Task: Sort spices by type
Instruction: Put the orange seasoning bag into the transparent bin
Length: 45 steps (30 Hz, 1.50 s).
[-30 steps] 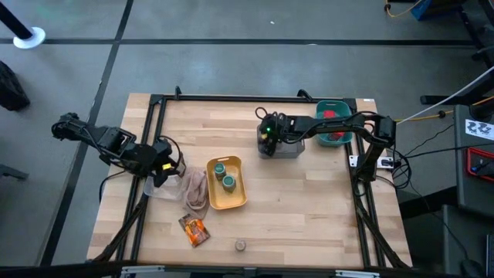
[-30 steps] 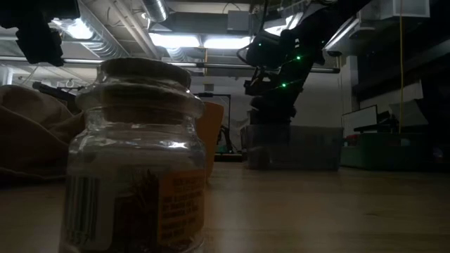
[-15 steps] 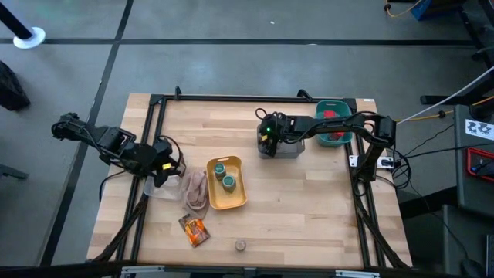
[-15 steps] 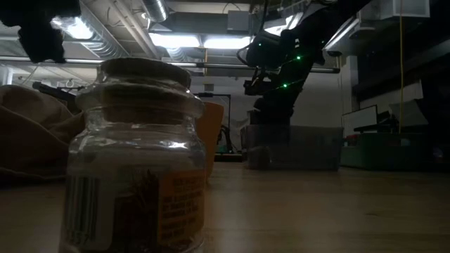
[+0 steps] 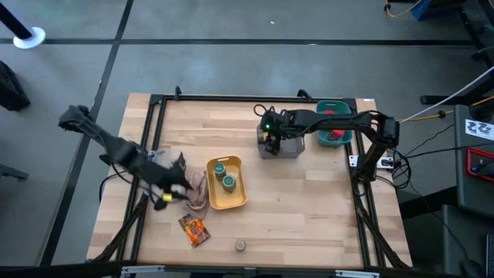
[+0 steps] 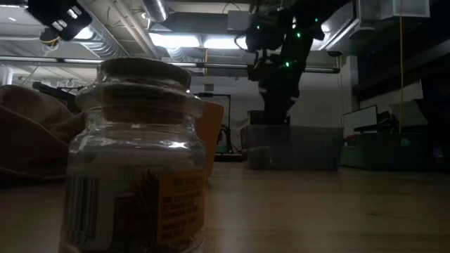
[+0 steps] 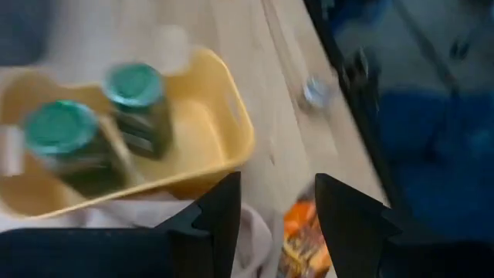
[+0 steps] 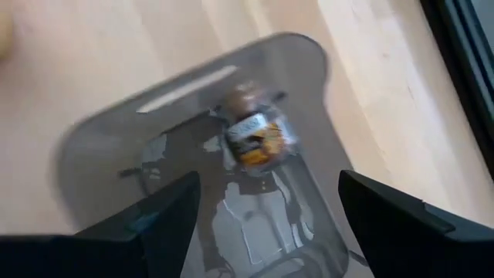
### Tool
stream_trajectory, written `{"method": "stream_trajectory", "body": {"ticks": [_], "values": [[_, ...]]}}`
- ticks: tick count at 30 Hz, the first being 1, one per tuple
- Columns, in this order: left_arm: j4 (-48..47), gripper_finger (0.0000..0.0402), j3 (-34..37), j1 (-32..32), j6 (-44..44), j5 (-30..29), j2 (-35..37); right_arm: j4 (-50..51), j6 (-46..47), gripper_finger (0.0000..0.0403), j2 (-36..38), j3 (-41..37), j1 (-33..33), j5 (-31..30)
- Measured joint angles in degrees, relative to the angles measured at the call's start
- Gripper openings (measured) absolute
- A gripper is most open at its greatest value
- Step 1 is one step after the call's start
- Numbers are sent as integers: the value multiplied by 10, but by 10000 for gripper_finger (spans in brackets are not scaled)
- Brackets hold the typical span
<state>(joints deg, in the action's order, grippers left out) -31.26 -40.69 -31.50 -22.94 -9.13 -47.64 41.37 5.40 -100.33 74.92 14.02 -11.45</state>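
High view: my right tool (image 5: 267,139) gapes wide, empty, over the grey tray (image 5: 289,148), one small round jar (image 8: 253,133) lying inside. Left tool (image 5: 166,194) partly open, empty, near the orange sachet (image 5: 194,228). I'd grab that next.

Wood table (image 5: 309,201) w/ trays (image 5: 239,197), sachet (image 5: 194,229)

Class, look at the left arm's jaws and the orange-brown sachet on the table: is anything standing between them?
Nothing visible does. The left gripper hangs open by the beige cloth, and the orange-brown sachet lies on bare wood just past it; the left wrist view shows the sachet right ahead between the jaws. The yellow tray sits off to one side.
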Motion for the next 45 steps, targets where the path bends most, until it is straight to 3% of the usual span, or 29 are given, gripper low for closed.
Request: {"method": "stream_trajectory", "body": {"ticks": [6, 13, 17, 27, 39, 45], "values": [[16, 150, 0, -62, 54, 1, -129, 15, 1, 308, 0, 32, -41, 0], [33, 150, 0, -99, 50, 21, -226, 41, 1, 308, 0, 66, -93, -3], [51, 150, 0, -124, 42, 53, -252, 42, 1, 308, 0, 73, -127, -21], [54, 150, 0, -184, 10, 52, -304, 36, 3, 308, 0, 73, -201, -31], [53, 150, 0, -189, 60, -14, -380, 31, 4, 308, 0, 73, -258, -66], [53, 150, 0, -191, 75, 0, -398, 31, 4, 308, 0, 73, -270, -71]]}}
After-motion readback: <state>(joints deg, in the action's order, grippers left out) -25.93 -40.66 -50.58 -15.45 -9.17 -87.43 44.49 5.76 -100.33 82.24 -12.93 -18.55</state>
